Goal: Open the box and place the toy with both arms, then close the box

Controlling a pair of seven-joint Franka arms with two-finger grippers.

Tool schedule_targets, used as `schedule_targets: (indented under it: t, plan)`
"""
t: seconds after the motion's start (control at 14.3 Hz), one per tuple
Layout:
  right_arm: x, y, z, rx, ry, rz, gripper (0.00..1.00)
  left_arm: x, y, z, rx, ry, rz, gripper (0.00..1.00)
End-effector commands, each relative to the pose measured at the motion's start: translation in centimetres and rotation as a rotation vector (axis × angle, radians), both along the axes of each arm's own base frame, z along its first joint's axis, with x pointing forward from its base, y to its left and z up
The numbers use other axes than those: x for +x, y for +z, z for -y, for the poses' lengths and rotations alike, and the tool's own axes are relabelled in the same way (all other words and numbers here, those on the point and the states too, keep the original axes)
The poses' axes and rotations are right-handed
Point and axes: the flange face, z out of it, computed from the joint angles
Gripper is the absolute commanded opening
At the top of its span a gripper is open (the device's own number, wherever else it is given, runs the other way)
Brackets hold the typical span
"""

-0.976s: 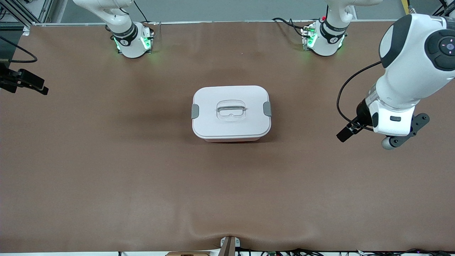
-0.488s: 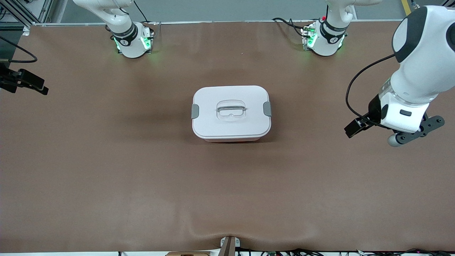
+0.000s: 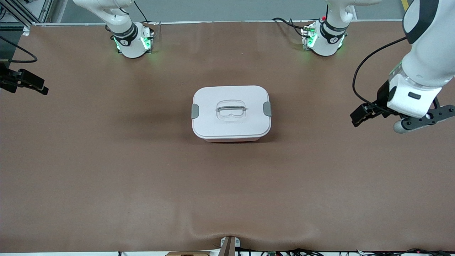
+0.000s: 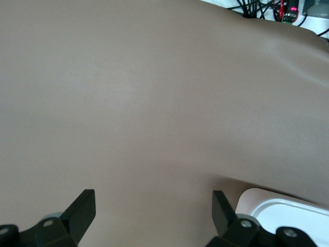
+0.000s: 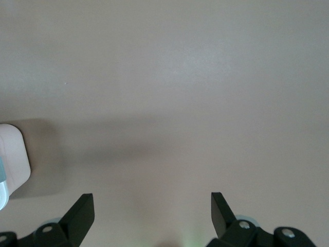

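At the middle of the brown table (image 3: 106, 170) stood the box (image 3: 231, 113), lid on, grey side clips (image 3: 195, 111) down at both ends, recessed handle (image 3: 231, 110) on top. No toy was visible in any view.

Left gripper (image 4: 154, 213): up in the air over bare table toward the left arm's end, well apart from the box, fingers spread wide and holding nothing. Its wrist view caught only one white corner of the box (image 4: 288, 213) at the frame edge.

Right gripper (image 5: 152, 212): over bare table toward the right arm's end, barely in the front view, fingers likewise spread and empty. One white corner of the box (image 5: 13, 157) showed at the edge of its wrist view, well apart from the fingertips.
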Motion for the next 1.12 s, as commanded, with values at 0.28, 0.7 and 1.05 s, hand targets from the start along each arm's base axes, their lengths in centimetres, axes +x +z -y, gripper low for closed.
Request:
schedule_targets:
  t: [0.28,0.7,1.05]
  plan:
    - [0.1,0.3,-0.1,0.001,-0.008,0.004,1.0,-2.7,3.1,-1.2,0.026,-0.063,-0.01,1.0]
    - [0.1,0.3,-0.2,0.001,-0.008,0.004,1.0,-2.4,2.6,-3.2,0.02,-0.036,-0.039,1.0]
    - [0.1,0.3,-0.1,0.001,-0.008,0.004,1.0,-2.2,2.7,-4.6,0.019,-0.039,-0.04,1.0]
